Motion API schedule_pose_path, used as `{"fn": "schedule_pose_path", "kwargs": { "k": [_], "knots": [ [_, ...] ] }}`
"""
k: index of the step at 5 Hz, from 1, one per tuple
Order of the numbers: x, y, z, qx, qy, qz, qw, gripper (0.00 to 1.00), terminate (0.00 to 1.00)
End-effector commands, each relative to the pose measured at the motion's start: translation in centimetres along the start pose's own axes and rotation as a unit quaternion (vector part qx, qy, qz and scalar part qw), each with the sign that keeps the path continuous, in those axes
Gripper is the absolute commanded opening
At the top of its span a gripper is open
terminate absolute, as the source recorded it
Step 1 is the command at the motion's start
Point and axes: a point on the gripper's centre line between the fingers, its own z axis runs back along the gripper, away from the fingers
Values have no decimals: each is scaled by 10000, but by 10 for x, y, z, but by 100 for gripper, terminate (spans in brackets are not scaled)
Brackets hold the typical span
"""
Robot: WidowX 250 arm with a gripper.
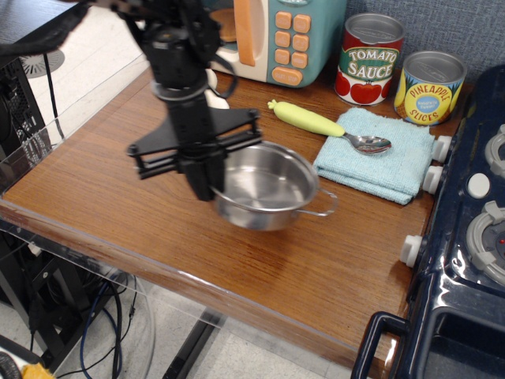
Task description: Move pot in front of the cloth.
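Observation:
The shiny steel pot [268, 188] hangs tilted a little above the wooden table, just left of the light blue cloth [377, 152]. My black gripper [207, 188] is shut on the pot's left rim and holds it up. One wire handle [322, 207] points right, toward the cloth's front left corner. The other handle is hidden behind my gripper. A spoon with a yellow-green handle [331, 127] lies on the cloth's back edge.
A toy microwave [260, 31] stands at the back. A tomato sauce can [371, 59] and a pineapple can [428, 87] stand behind the cloth. A plush mushroom [215, 88] lies behind my arm. A dark blue toy stove [465, 237] borders the table's right side.

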Motion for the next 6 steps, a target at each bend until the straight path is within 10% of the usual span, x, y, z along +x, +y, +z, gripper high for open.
{"fn": "schedule_pose_path", "kwargs": {
  "k": [1, 5, 6],
  "knots": [
    [-15, -33, -12, -104, -54, -411, 9991, 0, 0],
    [-12, -47, -46, 122, -96, -175, 9997, 0, 0],
    [-11, -48, -46, 261, -166, -233, 9992, 100, 0]
  ]
}}
